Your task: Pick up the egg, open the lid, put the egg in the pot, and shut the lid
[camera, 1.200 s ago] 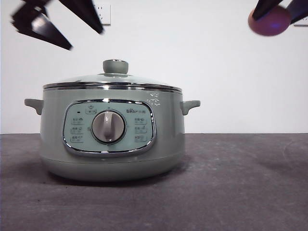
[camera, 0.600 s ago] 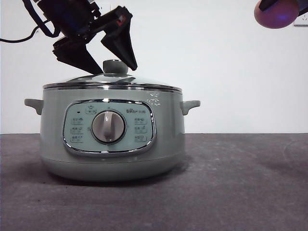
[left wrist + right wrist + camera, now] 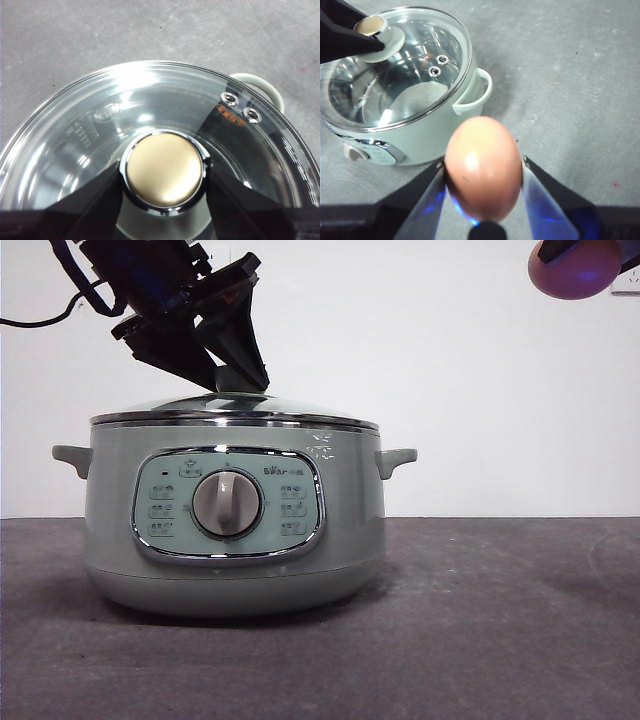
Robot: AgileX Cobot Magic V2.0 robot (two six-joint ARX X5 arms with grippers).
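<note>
Egg sits clamped between the two jaws of the right gripper, held high above the counter and well off to the handle side of the pot; in the front view it shows only as a reddish oval at the upper corner, far from the lid.

Around the pot the grey counter lies open: a broad bare stretch runs out from the side handle beneath the egg, and more bare surface lies in front of the control panel.

Coming down at a slant from the upper side of the front view, the left gripper reaches the top of the lid, a cable trailing behind its arm. Its jaws press against both sides of the knob, closed on it.

The lid rests level on the pot, its chrome rim seated all round. Through the glass the pot's pale inner floor shows, with two small steam vents near the lid's edge. No egg lies inside.
</note>
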